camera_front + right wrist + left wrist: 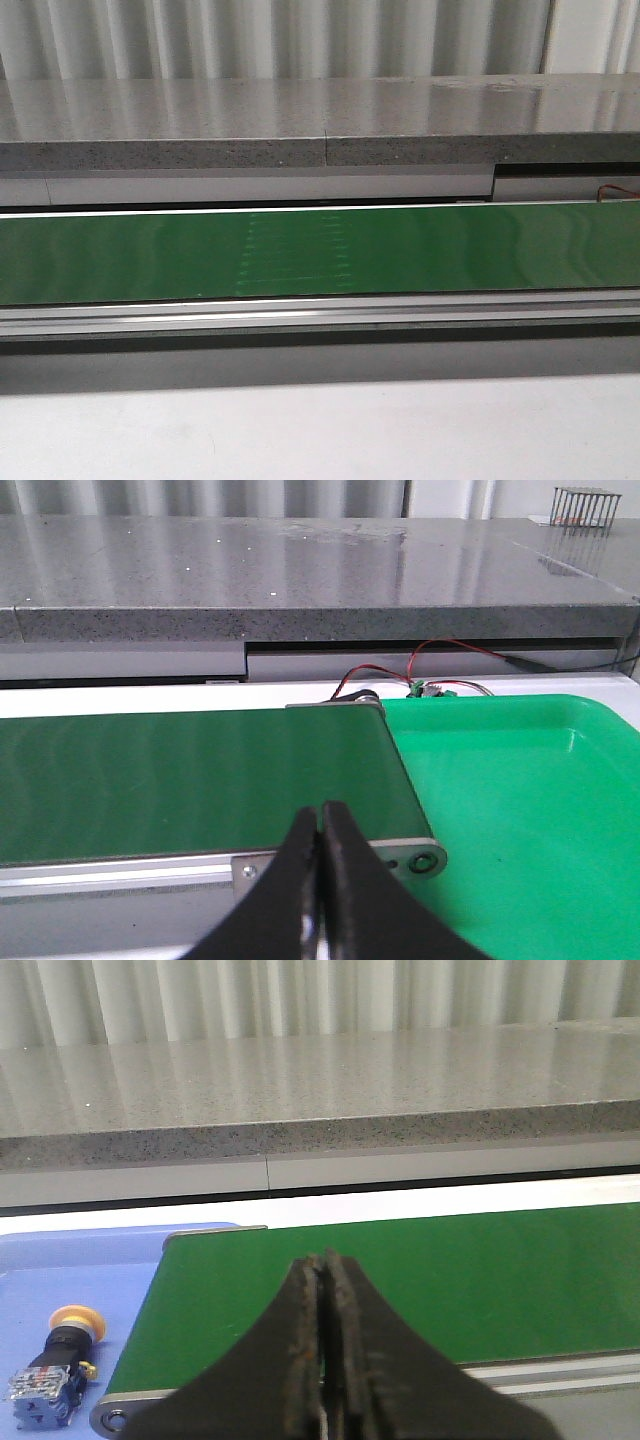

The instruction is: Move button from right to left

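**Button on blue surface at left belt end, both grippers clenched on nothing**

Left wrist view: left gripper (322,1345) has its jaws pressed together, fingertips meeting in a thin seam, nothing between them. The button (55,1365) lies on its side on a blue surface (70,1270), off to one side of the closed jaws and well apart from them. Yellow-orange cap points away from the camera, black collar behind it, blue-grey contact block with metal screws nearest the camera. It sits just beside the end of the green conveyor belt (420,1280), not on it. Belt end roller (112,1418) lies between button and jaws. Belt surface runs ahead of the fingertips.

Right wrist view: right gripper (320,875) is also clenched, black fingers touching, holding nothing. Ahead of the jaws is the other end of the belt (190,780), with its metal end bracket (425,860) just beside the fingertips. A green tray (520,810) sits next to that belt end, to the side of the jaws. Red and black wires (400,675) lie beyond the tray, near a grey stone ledge (300,580).

Front view: only the belt (320,250), its aluminium rail (320,315) and the ledge (250,120) show; no gripper or button in frame.
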